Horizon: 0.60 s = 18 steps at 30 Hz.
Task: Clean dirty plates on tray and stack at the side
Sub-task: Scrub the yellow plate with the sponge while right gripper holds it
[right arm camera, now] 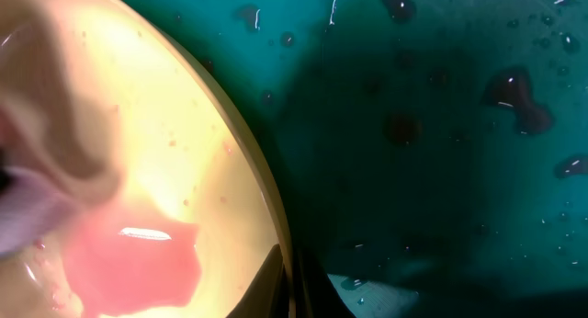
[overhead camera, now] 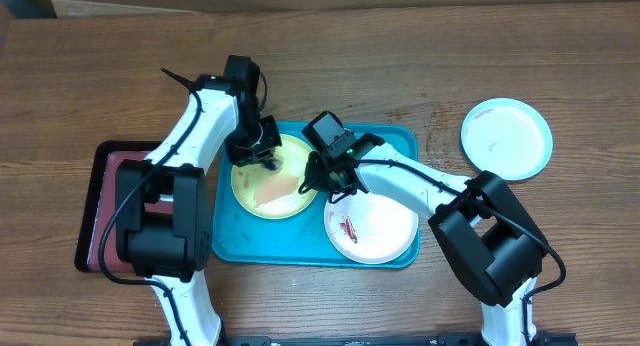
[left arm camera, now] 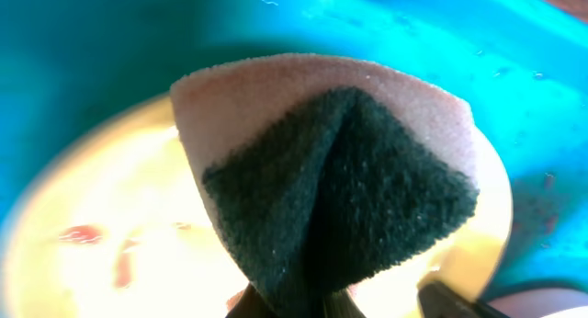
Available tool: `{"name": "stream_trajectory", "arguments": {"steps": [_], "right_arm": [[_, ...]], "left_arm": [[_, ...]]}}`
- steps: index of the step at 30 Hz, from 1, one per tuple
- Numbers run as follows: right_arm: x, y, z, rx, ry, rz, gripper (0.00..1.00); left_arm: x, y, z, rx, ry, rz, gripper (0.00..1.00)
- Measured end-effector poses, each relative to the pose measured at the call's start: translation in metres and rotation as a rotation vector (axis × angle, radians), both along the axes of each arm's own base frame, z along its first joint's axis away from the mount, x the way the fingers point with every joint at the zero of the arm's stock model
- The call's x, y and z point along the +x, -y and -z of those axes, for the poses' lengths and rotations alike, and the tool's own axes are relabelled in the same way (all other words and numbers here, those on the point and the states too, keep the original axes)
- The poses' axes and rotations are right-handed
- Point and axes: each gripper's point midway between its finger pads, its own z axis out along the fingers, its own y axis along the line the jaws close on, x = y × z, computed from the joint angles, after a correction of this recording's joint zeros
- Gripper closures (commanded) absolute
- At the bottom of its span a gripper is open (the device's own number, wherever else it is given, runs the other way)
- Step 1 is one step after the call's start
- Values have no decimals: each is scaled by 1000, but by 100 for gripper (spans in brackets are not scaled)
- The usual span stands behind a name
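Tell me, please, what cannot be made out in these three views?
1) Fingers of the left gripper: left wrist view, hidden behind the folded pink-and-green sponge.
2) Grip of the right gripper on the lime green round plastic plate: right wrist view, fingers cut off by the bottom edge; overhead too small.
3) Part of the dark red rectangular tray: overhead, covered by the left arm.

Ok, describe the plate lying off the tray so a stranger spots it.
Start at the turquoise tray mid-table. To its right, toward the far edge, one plate lies alone on the wooden table. Its rim is light blue, and unlike the green plate and white plate, it sits off the tray.
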Motion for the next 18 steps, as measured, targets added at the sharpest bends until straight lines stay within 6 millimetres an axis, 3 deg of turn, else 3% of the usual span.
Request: {"name": "stream_trajectory", "arguments": {"steps": [4, 9, 14, 18], "right_arm": [[0, 0, 0, -1, 1, 0, 96], [0, 0, 0, -2, 2, 1, 96], [0, 0, 0, -2, 2, 1, 96], [0, 0, 0, -2, 1, 1, 96]], "left_arm": [[-14, 16, 15, -46, -24, 32, 96], [-26, 19, 23, -52, -56, 39, 96], [-31, 5, 25, 21, -73, 38, 96], [-38, -19, 25, 162, -93, 43, 96]]}}
